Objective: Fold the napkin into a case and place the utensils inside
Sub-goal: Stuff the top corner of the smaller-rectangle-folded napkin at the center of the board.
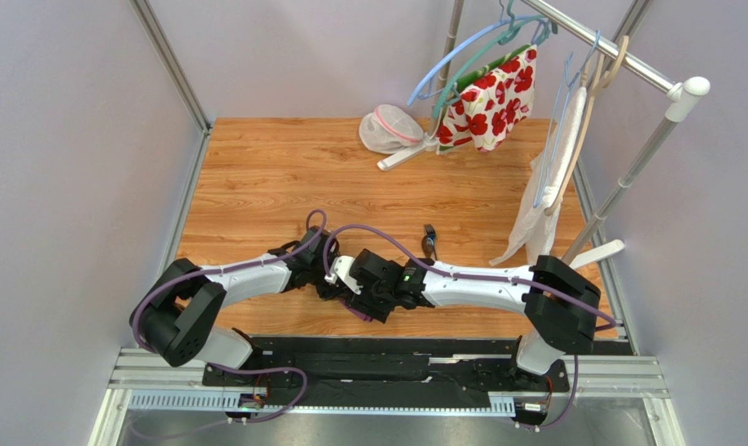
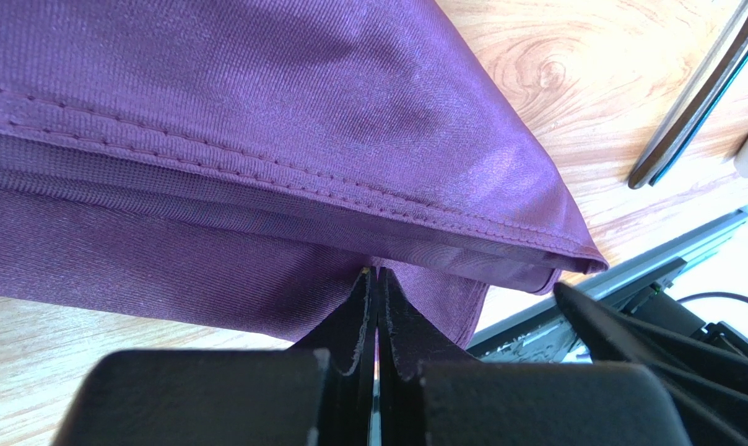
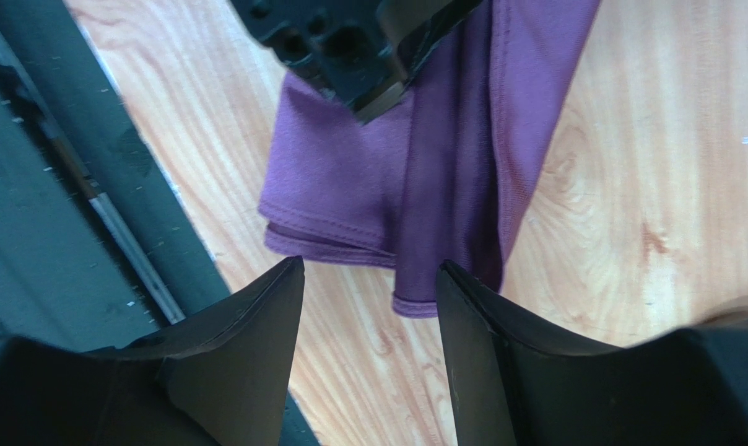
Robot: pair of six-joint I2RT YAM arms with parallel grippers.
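The dark purple napkin [image 2: 257,111] lies folded in layers near the table's front edge, its stitched hems stacked. In the top view only a small bit of the napkin [image 1: 359,312] shows under the two wrists. My left gripper [image 2: 378,272] is shut, its tips pinching a lower layer of the cloth. My right gripper [image 3: 368,265] stands open at the napkin's end [image 3: 424,302], with the cloth's corner reaching between its fingers. The dark slim utensils [image 1: 430,243] lie together on the wood to the right of the grippers, also seen as utensils [image 2: 694,93] in the left wrist view.
The black base rail [image 3: 33,186] runs along the table's near edge, close beside the napkin. At the back right stands a clothes rack [image 1: 629,60] with hangers, a white cloth with red flowers [image 1: 489,98] and a hanging white cloth [image 1: 540,209]. A white mesh pouch [image 1: 387,130] lies at the back.
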